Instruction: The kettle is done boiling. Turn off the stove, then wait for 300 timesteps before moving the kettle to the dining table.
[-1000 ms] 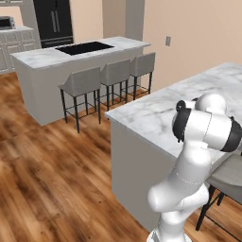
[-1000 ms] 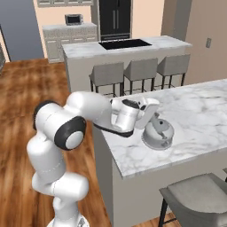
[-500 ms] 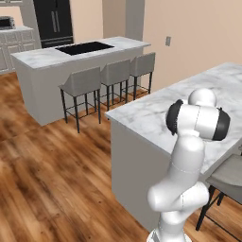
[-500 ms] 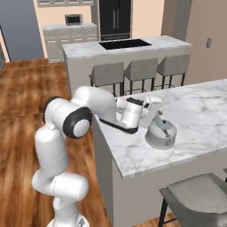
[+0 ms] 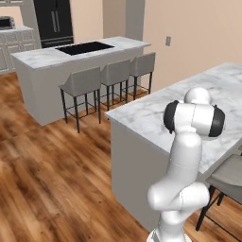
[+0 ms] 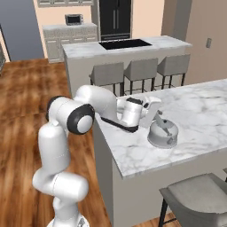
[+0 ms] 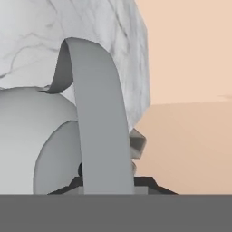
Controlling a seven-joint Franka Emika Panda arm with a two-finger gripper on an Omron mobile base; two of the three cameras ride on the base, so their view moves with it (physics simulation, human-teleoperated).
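Since a second ago the arm has folded in closer over the dining table [image 6: 195, 111], where the kettle [image 6: 162, 133] sits near the front edge. Gripper [image 6: 153, 107] is at the handle [image 7: 97, 122]; whether it grips cannot be told. Any sideways drag while withdrawing could tip the kettle off.

kettle [image 6: 162, 133] sits on marble dining table [image 6: 199, 108].

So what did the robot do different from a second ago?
The arm's big elbow swung up and in toward the dining table, and the gripper slid a bit further along over it. The kettle shifted slightly along the marble, its handle right at the fingers. The stools and stove didn't move.
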